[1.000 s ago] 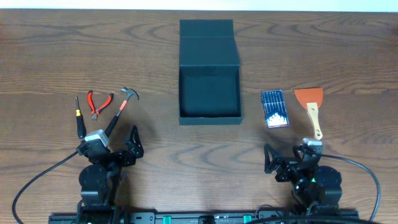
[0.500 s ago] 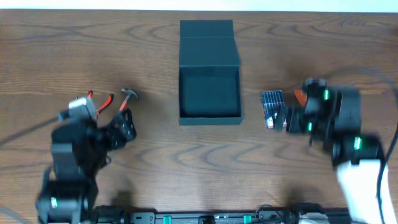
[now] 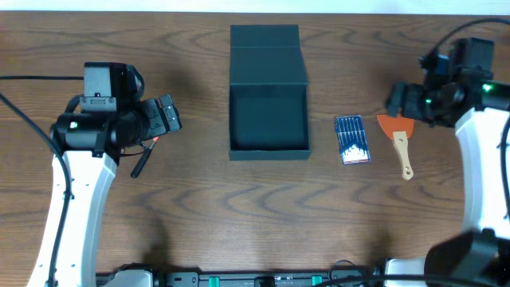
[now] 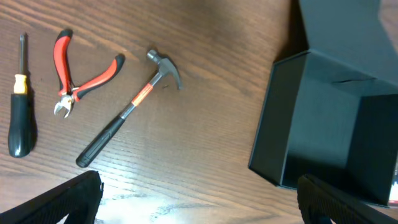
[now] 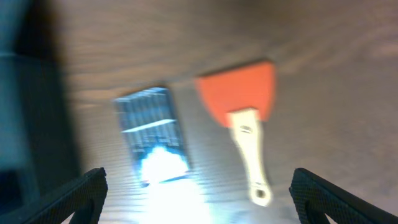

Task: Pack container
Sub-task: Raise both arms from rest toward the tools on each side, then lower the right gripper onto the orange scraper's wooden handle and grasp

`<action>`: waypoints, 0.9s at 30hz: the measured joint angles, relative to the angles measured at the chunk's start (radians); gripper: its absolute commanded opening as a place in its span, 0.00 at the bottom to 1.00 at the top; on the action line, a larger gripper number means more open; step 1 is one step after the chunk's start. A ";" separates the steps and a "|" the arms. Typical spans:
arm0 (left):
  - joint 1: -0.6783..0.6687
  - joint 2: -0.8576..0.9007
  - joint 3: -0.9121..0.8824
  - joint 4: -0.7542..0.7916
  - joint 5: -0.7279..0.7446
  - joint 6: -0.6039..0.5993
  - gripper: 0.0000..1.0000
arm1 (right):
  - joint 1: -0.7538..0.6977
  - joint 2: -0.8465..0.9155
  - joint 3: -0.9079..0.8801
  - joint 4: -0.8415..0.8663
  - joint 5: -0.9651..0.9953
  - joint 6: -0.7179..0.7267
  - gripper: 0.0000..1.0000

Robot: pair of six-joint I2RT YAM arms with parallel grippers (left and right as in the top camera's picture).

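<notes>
Overhead, the container (image 3: 268,119) sits in the middle of the table with its flap lid folded back on the far side. Its dark interior looks bare, so packing seems not yet begun. This moment reads as the approach to a first pick on each side. The left gripper (image 3: 166,119) hangs above the tools to the left of the container. In the left wrist view its fingers (image 4: 68,198) show only at the two lower corners, spread wide with nothing between them. Below them lie a hammer (image 4: 127,112) nearest the container, red-handled pliers (image 4: 78,71) further left, and a screwdriver (image 4: 18,118) furthest from the container, all apart from one another. The right gripper (image 3: 402,102) hovers to the right of the container, near the orange blade of a scraper (image 3: 400,137). The right wrist view is blurred, yet its fingers also sit at the frame's corners, wide apart and empty. A blue case (image 3: 351,139) lies just right of the container, between it and the scraper. Next, I judge, each arm must settle on one item and lower with its fingers across it. The hammer's slim handle and the scraper's pale handle look like the easiest grips, whereas the flat case may be awkward to lift off the wood. Each load must then clear the container's wall before release.
</notes>
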 measured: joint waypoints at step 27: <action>0.000 0.012 0.000 -0.090 -0.157 0.053 0.99 | -0.060 0.474 0.002 0.005 0.082 -0.180 0.77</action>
